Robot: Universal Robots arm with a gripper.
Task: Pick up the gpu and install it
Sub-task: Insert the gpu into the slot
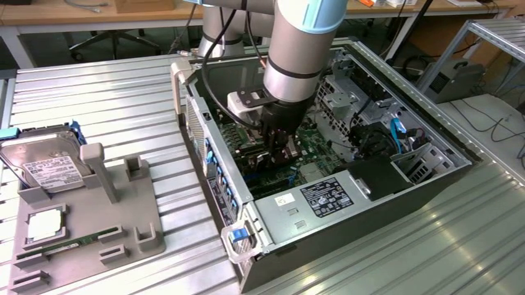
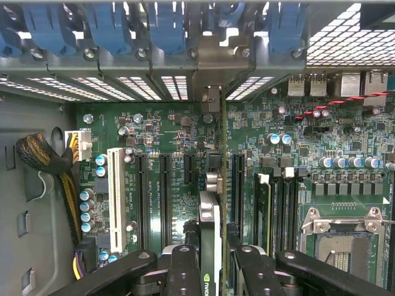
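The gpu (image 2: 211, 216) stands edge-on between my fingers (image 2: 184, 266), a thin card with a black shroud. It runs from my gripper (image 2: 213, 262) toward the rear slot openings of the open computer case (image 1: 426, 178). Its silver bracket end (image 2: 210, 98) reaches the case's back wall. The card is in line with the long black slots (image 2: 165, 197) of the green motherboard (image 2: 154, 132); I cannot tell whether it touches a slot. In the exterior view my gripper (image 1: 283, 146) is deep inside the case, shut on the gpu (image 1: 277, 158).
A white slot (image 2: 115, 197), RAM slots (image 2: 278, 209) and the CPU socket (image 2: 345, 240) flank the card. A braided cable bundle (image 2: 46, 160) lies by the board. On the exterior view's left, a grey fixture (image 1: 123, 215) holds a hard drive (image 1: 49, 166) and a RAM stick (image 1: 70, 243).
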